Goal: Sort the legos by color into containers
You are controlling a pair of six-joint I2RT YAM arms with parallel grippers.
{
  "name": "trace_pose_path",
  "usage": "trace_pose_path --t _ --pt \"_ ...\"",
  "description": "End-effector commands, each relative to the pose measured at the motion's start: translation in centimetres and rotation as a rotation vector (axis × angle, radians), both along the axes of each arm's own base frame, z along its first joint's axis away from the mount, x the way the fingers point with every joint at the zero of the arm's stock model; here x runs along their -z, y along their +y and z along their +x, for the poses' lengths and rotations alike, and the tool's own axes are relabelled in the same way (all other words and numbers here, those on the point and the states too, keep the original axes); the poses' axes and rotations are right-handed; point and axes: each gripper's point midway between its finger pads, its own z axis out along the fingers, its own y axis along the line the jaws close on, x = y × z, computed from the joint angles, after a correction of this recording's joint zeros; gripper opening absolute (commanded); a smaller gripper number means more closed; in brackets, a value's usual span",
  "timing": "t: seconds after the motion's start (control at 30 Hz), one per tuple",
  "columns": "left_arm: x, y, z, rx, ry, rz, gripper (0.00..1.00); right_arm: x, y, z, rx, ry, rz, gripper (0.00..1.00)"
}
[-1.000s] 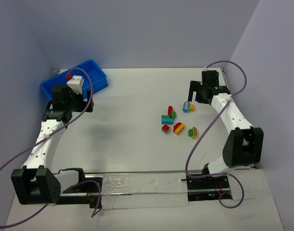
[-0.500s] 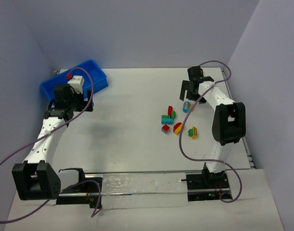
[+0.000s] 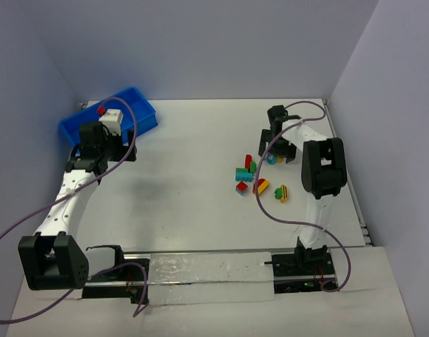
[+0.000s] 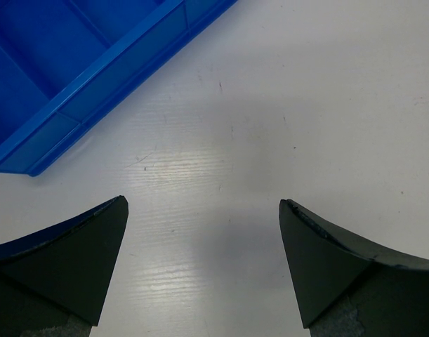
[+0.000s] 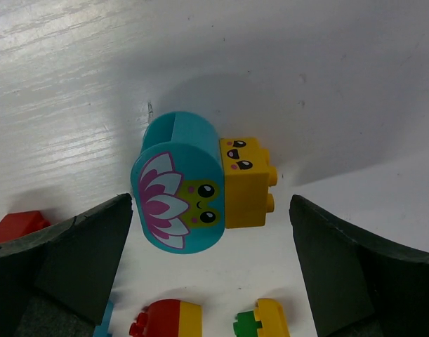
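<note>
Blue bin at left, bricks at right, both sets of jaws spread.

At far left a bright blue, low-walled plastic bin [image 3: 140, 114] with inner dividers sits on the white, faintly grained desk [image 3: 193, 161]. The left arm's jaws hang spread just beside it, holding nothing. Well apart to the right lie the small glossy plastic bricks [image 3: 253, 179]. The right arm's jaws stand spread either side of a teal round-topped brick printed with a lotus [image 5: 175, 189] and a yellow face-printed brick [image 5: 246, 179] touching it, gripping neither. The bricks look light, stiff and slick. They are probably best pinched across the flat side walls, not the curved top, since the touching pair may skid or lift together.
</note>
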Motion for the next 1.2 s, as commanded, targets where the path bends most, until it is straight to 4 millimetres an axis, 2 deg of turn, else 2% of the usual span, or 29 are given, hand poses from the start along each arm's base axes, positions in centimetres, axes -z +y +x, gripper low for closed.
trace_pose_path --t 0.0,0.1,0.4,0.5,0.53,0.6,0.7,0.77,0.87,1.0,1.07,1.17 --pt "-1.8 -0.7 1.2 0.020 -0.068 -0.022 0.99 -0.5 -0.1 1.4 0.034 -0.024 0.033 1.00" --pt "-1.5 -0.8 1.3 0.023 -0.059 -0.026 0.99 -0.1 -0.6 1.5 0.051 -0.013 0.045 0.99" --pt "-1.5 -0.9 1.3 0.034 -0.060 -0.028 0.99 -0.1 -0.3 2.1 0.050 -0.014 0.085 0.81" --pt "-1.8 -1.2 1.2 0.047 -0.068 -0.034 0.99 -0.3 -0.2 1.9 0.043 -0.014 0.099 0.72" --pt "-1.8 -1.4 1.2 0.060 -0.065 -0.042 0.99 -0.6 -0.1 1.8 0.040 -0.020 0.104 0.65" --pt "-2.0 -1.9 1.2 0.077 -0.057 -0.063 0.99 -1.0 0.1 1.6 0.033 -0.024 0.112 0.57" --pt "-2.2 -3.1 1.0 0.129 -0.040 -0.107 0.99 -2.1 0.3 1.6 0.026 -0.046 0.128 0.49" --pt "-2.6 -4.3 0.8 0.159 -0.032 -0.174 0.99 -3.7 0.5 1.8 0.015 -0.081 0.143 0.47" --pt "-4.4 -6.7 0.1 0.275 -0.068 -0.262 0.99 -6.9 1.2 2.4 -0.008 -0.170 0.188 0.46" --pt "-8.3 -10.4 -1.7 0.442 -0.155 -0.456 0.99 -12.6 4.0 3.3 -0.069 -0.319 0.315 0.46" --pt "-9.3 -12.3 -2.5 0.529 -0.135 -0.572 0.99 -15.9 5.8 3.5 -0.097 -0.394 0.365 0.46" --pt "-11.1 -13.6 -2.9 0.572 -0.153 -0.703 0.99 -18.9 7.8 3.7 -0.102 -0.453 0.429 0.46"
